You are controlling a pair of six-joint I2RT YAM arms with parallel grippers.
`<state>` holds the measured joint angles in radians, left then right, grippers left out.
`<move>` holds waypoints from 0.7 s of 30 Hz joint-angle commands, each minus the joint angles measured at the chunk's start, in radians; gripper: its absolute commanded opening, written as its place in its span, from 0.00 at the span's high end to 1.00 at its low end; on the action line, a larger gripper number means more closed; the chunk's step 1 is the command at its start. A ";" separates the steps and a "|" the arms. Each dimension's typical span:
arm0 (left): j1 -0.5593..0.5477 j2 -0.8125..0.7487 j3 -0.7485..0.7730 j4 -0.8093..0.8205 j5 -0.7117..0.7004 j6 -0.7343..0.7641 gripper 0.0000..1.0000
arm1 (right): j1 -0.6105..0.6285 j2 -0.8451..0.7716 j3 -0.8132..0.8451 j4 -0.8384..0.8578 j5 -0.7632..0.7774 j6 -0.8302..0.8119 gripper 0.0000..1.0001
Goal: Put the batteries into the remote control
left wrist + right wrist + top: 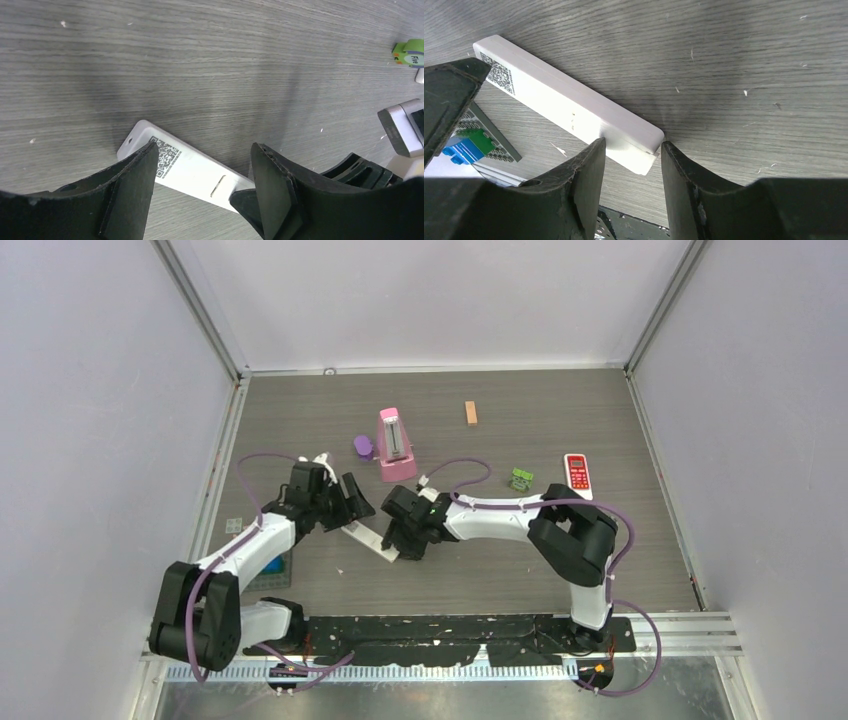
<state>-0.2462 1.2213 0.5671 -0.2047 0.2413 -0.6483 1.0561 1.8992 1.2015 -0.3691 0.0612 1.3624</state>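
White remote [569, 105] lies back-up on the worktop [500, 570], left of centre and towards the near edge, slanted, QR sticker on its far-left end; we see no batteries in it from this side. The left gripper [202, 150] hangs over that QR end with its claw open; the jaws stand well apart and we see nothing between them but the remote's back below. The right gripper [631, 142] is at the remote's other end, the near-right one; one finger [584, 175] overlaps the long side, the other sits just beside the end corner; we cannot tell whether the claw actually pinches the remote or only brackets it.

A small green and dark object shows right of centre, well apart from the white remote and both claws; the same green object, with a printed label, shows at the edge of the left wrist view. A red-and-white remote [577, 475] lies just to its right. Towards the far edge stand a pink upright object [398, 445], with a purple piece [363, 447] just beside it on the left, and a wooden block [470, 413]. A grey baseplate with blue and green bricks [469, 145] lies by the near-left edge.
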 commanded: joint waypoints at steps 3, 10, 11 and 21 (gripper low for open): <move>0.005 0.036 -0.039 0.106 0.044 0.065 0.31 | -0.009 0.064 0.029 -0.197 0.102 -0.025 0.51; 0.005 0.007 -0.064 0.118 -0.009 0.130 0.29 | -0.008 0.083 0.070 -0.234 0.093 -0.017 0.51; 0.005 0.000 -0.065 0.113 -0.025 0.136 0.29 | -0.008 0.088 0.073 -0.235 0.092 -0.015 0.51; 0.004 -0.045 -0.085 0.117 -0.109 0.146 0.18 | -0.009 0.119 0.112 -0.270 0.090 -0.021 0.45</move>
<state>-0.2466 1.1843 0.4999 -0.0826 0.2001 -0.5301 1.0561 1.9499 1.3132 -0.5186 0.0654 1.3582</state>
